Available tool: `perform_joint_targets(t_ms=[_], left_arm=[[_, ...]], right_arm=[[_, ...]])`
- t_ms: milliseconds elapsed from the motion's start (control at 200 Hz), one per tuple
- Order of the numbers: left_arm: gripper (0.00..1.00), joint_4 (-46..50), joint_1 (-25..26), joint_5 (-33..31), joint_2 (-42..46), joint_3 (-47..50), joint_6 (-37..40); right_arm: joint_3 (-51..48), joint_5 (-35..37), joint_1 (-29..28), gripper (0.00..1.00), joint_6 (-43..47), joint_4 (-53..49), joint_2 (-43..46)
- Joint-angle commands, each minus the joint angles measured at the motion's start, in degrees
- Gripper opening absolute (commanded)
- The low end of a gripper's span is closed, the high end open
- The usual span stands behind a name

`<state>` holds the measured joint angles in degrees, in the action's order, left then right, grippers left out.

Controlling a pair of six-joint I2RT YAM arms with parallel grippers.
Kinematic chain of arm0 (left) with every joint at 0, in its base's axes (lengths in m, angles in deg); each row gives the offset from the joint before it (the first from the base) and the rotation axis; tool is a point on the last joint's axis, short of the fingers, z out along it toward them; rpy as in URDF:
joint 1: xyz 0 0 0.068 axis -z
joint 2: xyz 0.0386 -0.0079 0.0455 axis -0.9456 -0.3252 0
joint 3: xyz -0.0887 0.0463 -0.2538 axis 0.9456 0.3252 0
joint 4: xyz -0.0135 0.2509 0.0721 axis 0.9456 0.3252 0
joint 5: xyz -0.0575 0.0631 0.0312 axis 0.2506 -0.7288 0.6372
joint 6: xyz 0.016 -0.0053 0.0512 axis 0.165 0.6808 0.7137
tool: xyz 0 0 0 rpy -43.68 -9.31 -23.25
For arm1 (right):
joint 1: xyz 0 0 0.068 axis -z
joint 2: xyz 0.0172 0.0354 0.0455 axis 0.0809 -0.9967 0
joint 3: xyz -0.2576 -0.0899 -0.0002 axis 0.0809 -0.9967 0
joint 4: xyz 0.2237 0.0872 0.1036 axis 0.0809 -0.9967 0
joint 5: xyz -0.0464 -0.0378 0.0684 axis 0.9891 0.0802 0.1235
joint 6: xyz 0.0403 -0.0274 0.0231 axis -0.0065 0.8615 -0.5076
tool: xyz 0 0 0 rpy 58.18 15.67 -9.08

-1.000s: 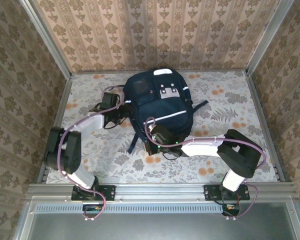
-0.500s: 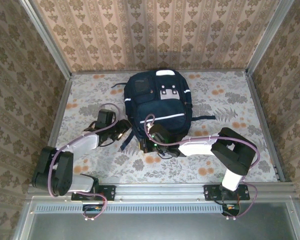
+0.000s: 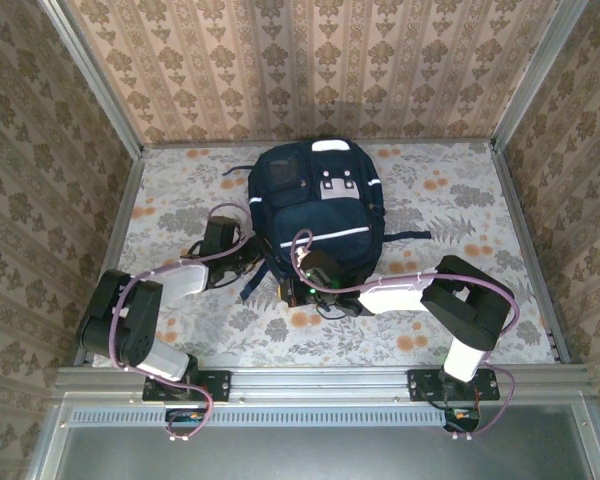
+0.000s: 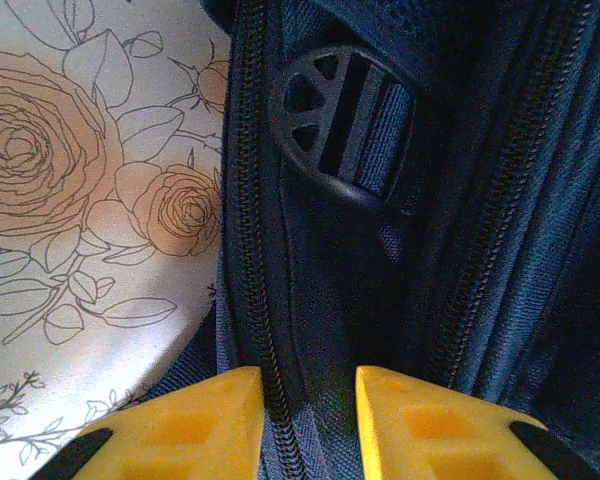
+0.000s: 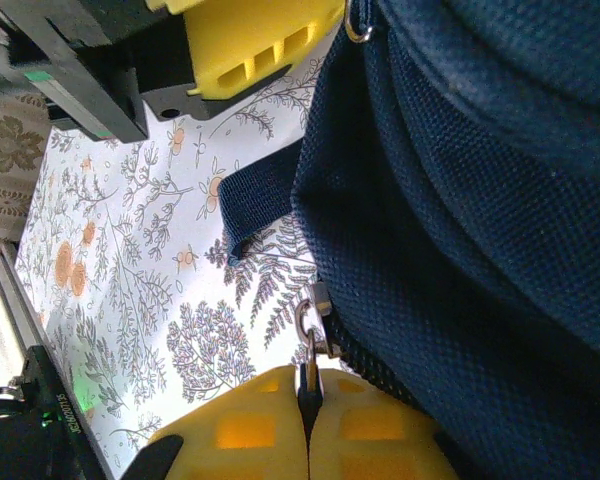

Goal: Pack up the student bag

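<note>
The student bag (image 3: 315, 195), dark navy with white stripes, lies on the floral table in the middle of the top view. My left gripper (image 3: 248, 256) is at its near-left side. In the left wrist view its yellow fingers (image 4: 195, 425) pinch a fold of the bag's fabric (image 4: 325, 300) with a zipper line (image 4: 248, 250) in it. My right gripper (image 3: 298, 287) is at the bag's near edge. Seen from the right wrist, the right gripper (image 5: 308, 388) is shut on a metal zipper pull (image 5: 308, 335) at the bag's seam.
A black strap buckle (image 4: 345, 125) sits just ahead of the left fingers. A loose navy strap (image 5: 255, 195) lies on the cloth, another strap (image 3: 405, 237) sticks out to the right. Papered walls enclose the table (image 3: 460, 200); a metal rail (image 3: 320, 378) runs along the near edge.
The left arm came down toward the near-left side of the bag and its fingers narrowed onto the fabric. The bag shifted a little. The right gripper kept its hold on the zipper pull.
</note>
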<state>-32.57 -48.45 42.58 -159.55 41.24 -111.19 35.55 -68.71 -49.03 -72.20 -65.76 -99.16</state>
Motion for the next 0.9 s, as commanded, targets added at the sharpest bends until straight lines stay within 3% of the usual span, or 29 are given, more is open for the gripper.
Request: perform_joint_targets(t_ms=[0,225,500,895], left_arm=[[0.27,-1.3,0.0,-0.8,-0.8,1.1,0.3],[0.29,0.2,-0.5,-1.6,-2.2,0.3,0.9],[0.08,1.4,-1.3,-1.4,-4.6,-1.1,1.7],[0.00,5.0,-4.7,-2.3,-4.1,-1.2,2.5]], right_arm=[[-0.5,-1.7,-0.4,0.00,-0.3,1.5,1.3],[-1.1,-1.6,-0.4,0.00,-0.4,1.6,1.3],[-0.1,1.1,-0.4,0.00,1.6,-7.0,2.5],[-2.9,6.4,-0.4,0.00,7.5,-22.5,10.2]])
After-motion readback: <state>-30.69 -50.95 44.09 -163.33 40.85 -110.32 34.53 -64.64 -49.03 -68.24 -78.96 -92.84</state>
